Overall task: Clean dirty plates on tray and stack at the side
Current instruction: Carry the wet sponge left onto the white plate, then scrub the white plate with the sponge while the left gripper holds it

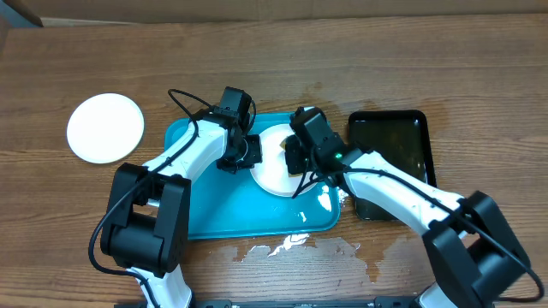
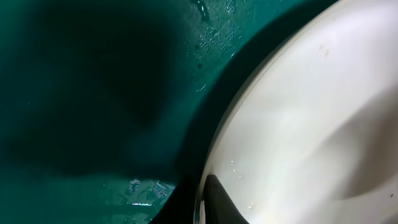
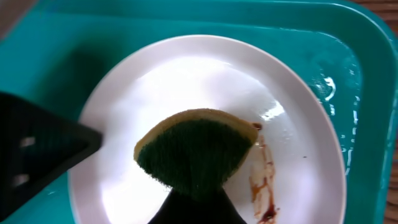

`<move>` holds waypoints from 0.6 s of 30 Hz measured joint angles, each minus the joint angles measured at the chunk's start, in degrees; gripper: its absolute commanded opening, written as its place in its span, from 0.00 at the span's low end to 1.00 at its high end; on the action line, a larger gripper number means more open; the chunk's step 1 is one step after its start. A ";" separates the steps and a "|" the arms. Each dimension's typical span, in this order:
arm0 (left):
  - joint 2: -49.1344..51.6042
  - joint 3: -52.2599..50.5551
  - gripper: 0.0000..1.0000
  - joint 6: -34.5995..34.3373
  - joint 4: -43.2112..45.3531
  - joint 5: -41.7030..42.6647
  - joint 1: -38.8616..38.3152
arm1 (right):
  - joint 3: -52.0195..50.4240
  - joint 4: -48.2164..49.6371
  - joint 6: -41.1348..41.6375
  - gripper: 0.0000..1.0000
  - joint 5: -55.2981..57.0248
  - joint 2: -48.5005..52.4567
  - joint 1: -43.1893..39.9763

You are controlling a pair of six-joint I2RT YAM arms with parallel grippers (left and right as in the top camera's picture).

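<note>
Plainly the scrubbing is the step in hand: a white plate lies flat in the right half of the teal tray, and the right pincer is closed tight on a green and yellow sponge, held low over the plate's middle and seemingly touching it. A brown smear streaks the plate just beside the sponge, toward the rim. The useful stroke would, I judge, carry the sponge sideways over that streak and back, pressed flat rather than on an edge, with enough downward load to lift the stain but not so much that the plate skates on the wet tray. The left pincer sits at the plate's opposite rim, one dark fingertip showing over the edge in its own wrist view. Whether it is nipping the rim or only lying against it I cannot tell, yet a firm hold there would steady the plate during the wipe. A second plate waits on the surface well to the left of the tray, likely where this one belongs once clean
</note>
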 measured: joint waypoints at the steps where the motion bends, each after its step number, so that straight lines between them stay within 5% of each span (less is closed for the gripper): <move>1: 0.00 0.00 0.11 -0.02 -0.07 -0.02 0.00 | 0.00 -0.11 0.00 0.20 0.66 0.63 0.00; 4: 0.00 0.00 0.13 0.00 -0.20 -0.04 0.00 | 0.00 -0.55 0.00 0.57 1.36 1.38 0.00; 6: 0.00 0.00 0.15 0.11 -0.24 -0.17 0.00 | 0.00 -0.76 -0.15 0.67 1.79 1.46 0.00; 12: 0.00 0.00 0.17 0.17 -0.26 -0.44 0.00 | 1.84 -6.58 -0.48 0.77 2.16 1.46 0.00; 18: 0.00 0.00 0.16 0.17 -0.26 -0.44 0.00 | 3.65 -8.41 -1.86 0.71 2.36 1.46 0.00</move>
